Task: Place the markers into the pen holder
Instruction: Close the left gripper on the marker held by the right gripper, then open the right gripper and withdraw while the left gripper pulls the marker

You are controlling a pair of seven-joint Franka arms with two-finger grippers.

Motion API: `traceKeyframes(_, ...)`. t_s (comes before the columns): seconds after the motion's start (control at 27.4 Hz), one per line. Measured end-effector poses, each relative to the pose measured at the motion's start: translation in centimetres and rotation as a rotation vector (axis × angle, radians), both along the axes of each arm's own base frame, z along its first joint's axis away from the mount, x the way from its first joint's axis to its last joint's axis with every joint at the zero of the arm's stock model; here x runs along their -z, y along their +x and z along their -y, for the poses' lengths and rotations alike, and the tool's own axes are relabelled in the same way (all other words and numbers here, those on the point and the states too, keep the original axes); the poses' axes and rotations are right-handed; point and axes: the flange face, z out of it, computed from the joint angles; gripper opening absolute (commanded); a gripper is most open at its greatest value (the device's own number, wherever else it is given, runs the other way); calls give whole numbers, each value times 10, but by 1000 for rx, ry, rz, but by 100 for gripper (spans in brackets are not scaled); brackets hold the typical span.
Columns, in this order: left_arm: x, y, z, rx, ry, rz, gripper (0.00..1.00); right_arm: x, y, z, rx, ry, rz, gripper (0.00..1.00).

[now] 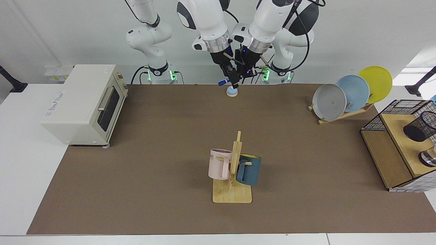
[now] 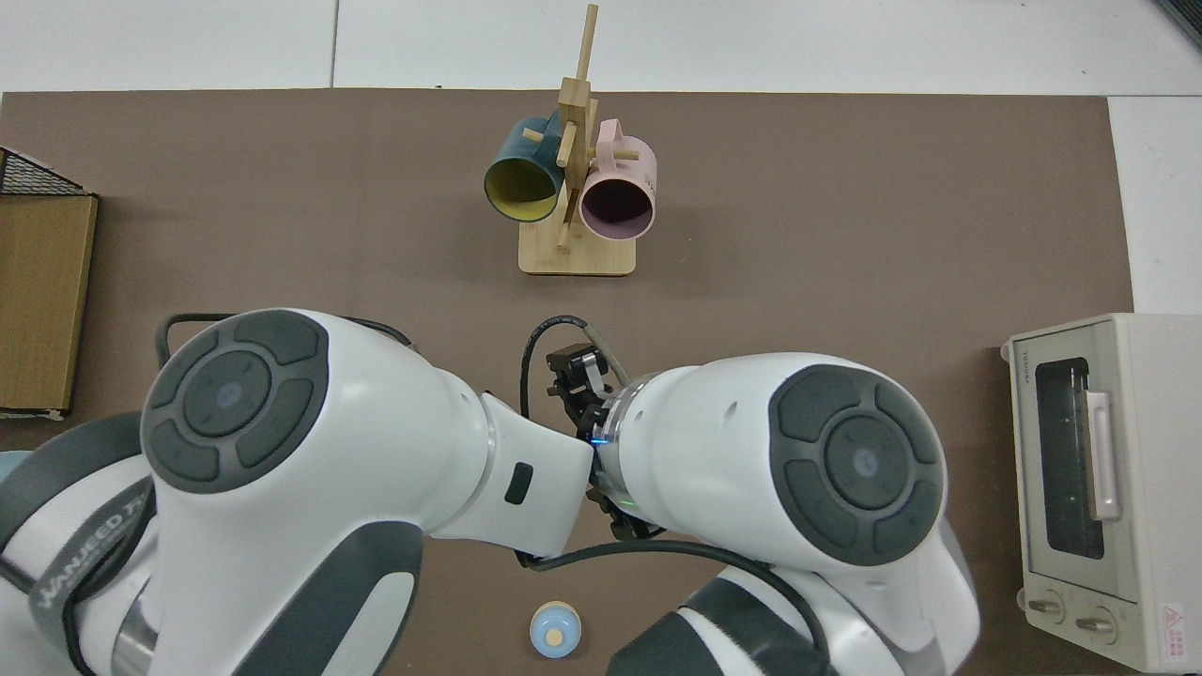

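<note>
1. The slim white-barrelled marker with a dark blue cap hangs in the air at the far middle of the table, lying nearly level with its cap pointing toward the toaster oven's side in the facing view, just above the small blue dome-shaped bell.
2. My right gripper is opening and holds nothing, fingers pointing down, the arm coming from its base on that view's left.
3. My left gripper is pressed in close beside the right one; I cannot tell whether its fingers are parted or closed, nor whether they touch the marker.
4. From above, both my forearms fill the lower half of the view and hide the marker; only the bell shows below them.
5. The small black wire-mesh cylindrical pen holder lies tilted on the wooden shelf at the facing view's right edge, well apart from the marker, with a shiny metal cup near it.
6. A larger black wire basket stands at the shelf's far end.
7. On the brown mat stand a wooden mug tree carrying a pink mug and a dark teal mug, a cream toaster oven, and a wooden rack with grey, blue and yellow plates.
</note>
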Motion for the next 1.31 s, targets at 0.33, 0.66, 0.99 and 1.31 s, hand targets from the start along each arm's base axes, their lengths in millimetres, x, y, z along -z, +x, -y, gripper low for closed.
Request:
traceKeyframes(0.33, 0, 1, -2, -8, 0, -1, 0, -4, 5, 9, -85, -12, 34, 100)
traceKeyframes(0.66, -1, 8, -12, -31, -2, 0, 0, -12, 23, 66, -255, -72, 57, 100)
traceKeyframes(0.99, -5, 16, -29, -61, 8, 14, 0, -14, 33, 110, -466, -156, 105, 100)
traceKeyframes(1.31, -18, 23, -55, -96, 41, 43, 0, -7, 52, 154, -713, -248, 161, 100)
